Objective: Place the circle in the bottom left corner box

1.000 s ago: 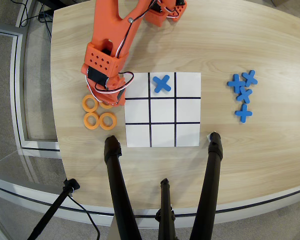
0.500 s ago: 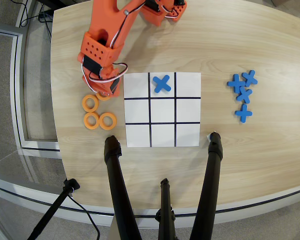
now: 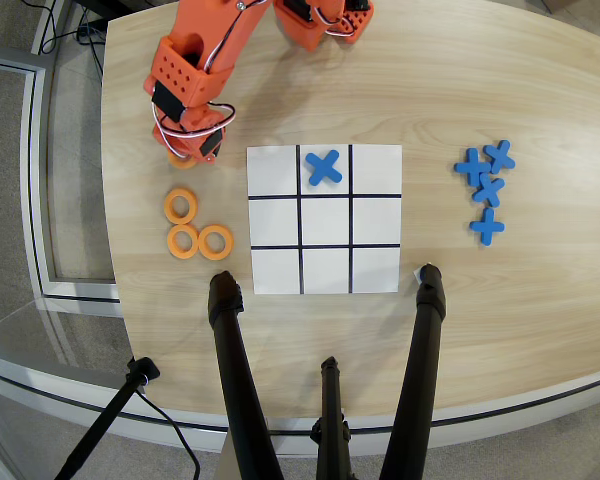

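Three orange rings lie on the table left of the grid sheet: one (image 3: 181,206) above, two (image 3: 183,241) (image 3: 216,242) side by side below. The orange arm reaches down from the top, and its gripper (image 3: 187,152) hangs just above these rings. A sliver of a fourth orange ring (image 3: 177,160) shows under the gripper. The arm's body hides the jaws, so I cannot tell whether they hold that ring. The bottom left corner cell (image 3: 275,270) of the grid, as this view shows it, is bare white.
The white 3x3 grid sheet (image 3: 375,270) lies mid-table with one blue cross (image 3: 323,167) in its top middle cell. Several blue crosses (image 3: 485,187) sit in a cluster at the right. Black tripod legs (image 3: 235,370) (image 3: 423,350) cross the table's near edge.
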